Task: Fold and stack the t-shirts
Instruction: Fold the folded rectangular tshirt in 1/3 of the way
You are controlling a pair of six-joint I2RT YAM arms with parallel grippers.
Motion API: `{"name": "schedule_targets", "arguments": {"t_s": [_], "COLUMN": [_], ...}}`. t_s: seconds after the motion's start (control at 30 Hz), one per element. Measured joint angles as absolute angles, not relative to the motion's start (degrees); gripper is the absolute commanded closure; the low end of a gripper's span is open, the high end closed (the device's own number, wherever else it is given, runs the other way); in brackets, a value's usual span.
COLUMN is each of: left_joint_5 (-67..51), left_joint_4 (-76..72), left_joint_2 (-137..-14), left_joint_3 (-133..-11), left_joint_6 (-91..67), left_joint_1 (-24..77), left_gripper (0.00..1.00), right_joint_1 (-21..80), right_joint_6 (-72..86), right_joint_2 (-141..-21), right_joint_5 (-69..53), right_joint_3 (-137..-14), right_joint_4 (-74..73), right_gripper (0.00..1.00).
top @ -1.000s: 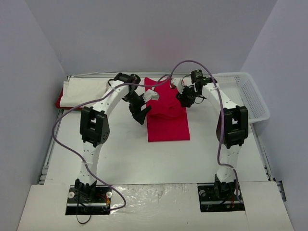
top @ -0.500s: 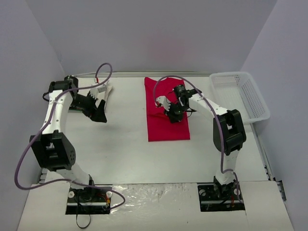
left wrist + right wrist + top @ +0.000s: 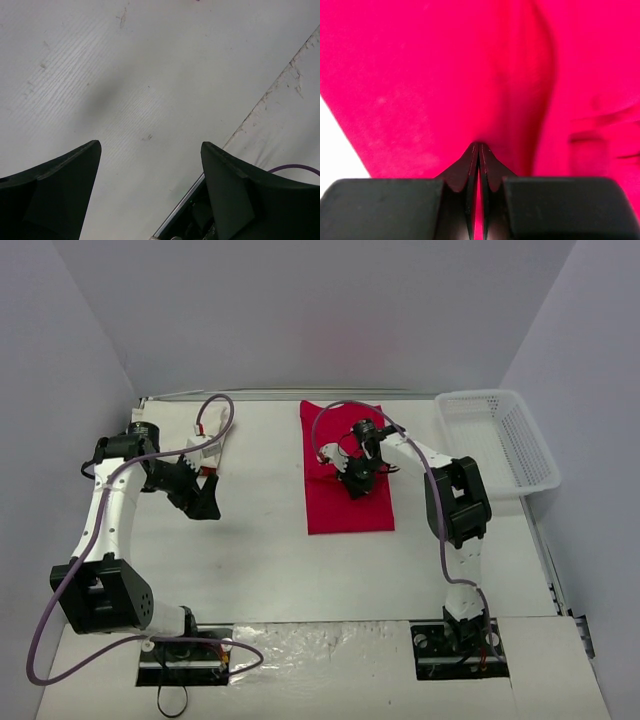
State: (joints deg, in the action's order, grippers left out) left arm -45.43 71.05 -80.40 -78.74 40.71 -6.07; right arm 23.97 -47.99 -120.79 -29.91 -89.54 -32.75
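Top external: basket (image 3: 528,440) near red t-shirt (image 3: 345,512) (right claw (image 3: 356,484) atop)

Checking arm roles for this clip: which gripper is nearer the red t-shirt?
Right. The right gripper is shut on the red t-shirt; the left gripper hangs open over the table, well off to the shirt's left.

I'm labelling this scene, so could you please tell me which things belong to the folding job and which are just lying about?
Job in hand:
red t-shirt
right claw, shut on it
left claw, open

Lying about:
white basket
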Motion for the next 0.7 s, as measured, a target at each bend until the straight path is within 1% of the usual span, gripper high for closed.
{"name": "schedule_targets", "arguments": {"t_s": [0.23,0.47,0.6,0.7], "left_joint_5": [-45.87,-46.09,-46.17,-44.34], "left_joint_4": [70.98,70.87,70.32,67.75], "left_joint_2": [-80.34,-80.01,-79.9,-78.78], "left_joint_3": [-78.74,-77.93,-77.84,-77.01], "left_joint_6": [40.71,40.69,40.25,38.7], "left_joint_1": [-6.07,-6.07,-5.72,-3.79], "left_gripper": [0.2,0.2,0.12,0.1], "right_joint_1": [23.24,20.67,19.4,18.59], "right_joint_6": [-47.9,-46.72,-45.34,-43.86], "right_joint_2": [-124.31,-128.86,-130.06,-129.6], "right_joint_5": [-29.23,-26.06,-24.1,-22.65], "right_joint_3": [-95.74,-104.86,-107.87,-108.05], "right_joint_4": [-32.58,-32.1,-31.73,-31.7], "right_gripper": [1.0,1.0,1.0,1.0]}}
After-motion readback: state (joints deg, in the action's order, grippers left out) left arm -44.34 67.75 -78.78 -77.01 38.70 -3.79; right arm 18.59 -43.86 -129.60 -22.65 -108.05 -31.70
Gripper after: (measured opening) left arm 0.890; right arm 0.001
